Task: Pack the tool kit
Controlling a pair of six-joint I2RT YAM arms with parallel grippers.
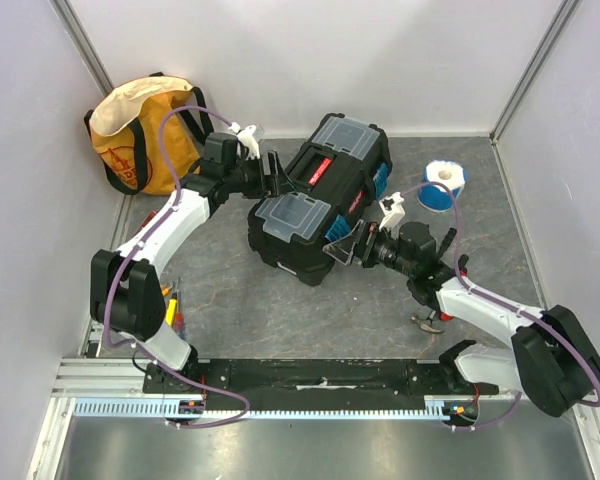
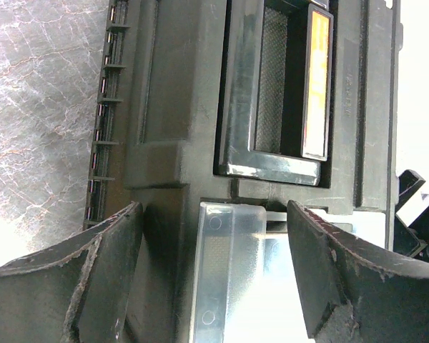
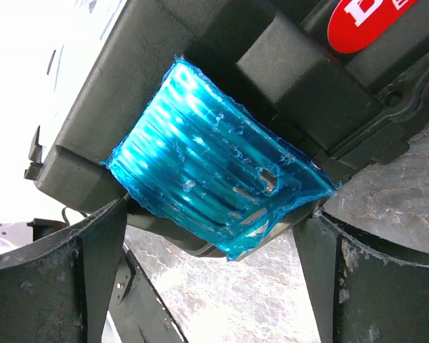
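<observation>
The tool kit [image 1: 320, 195] is a black toolbox with two clear-lidded compartments, a red-marked handle and blue latches, standing mid-table at an angle. My left gripper [image 1: 275, 172] is open at its far-left top edge. In the left wrist view the gripper [image 2: 214, 275] straddles a corner of a clear lid [image 2: 229, 271], with the handle recess [image 2: 279, 93] beyond. My right gripper [image 1: 348, 245] is open at the near-right side. In the right wrist view the gripper [image 3: 211, 279] has its fingers on either side of the lower edge of a blue latch [image 3: 214, 186].
A yellow-orange fabric bag [image 1: 140, 130] stands in the far-left corner. A blue tape roll [image 1: 443, 185] sits right of the toolbox. Loose screwdrivers [image 1: 172, 310] lie by the left arm's base. A small tool [image 1: 430, 320] lies under the right arm. White walls enclose the table.
</observation>
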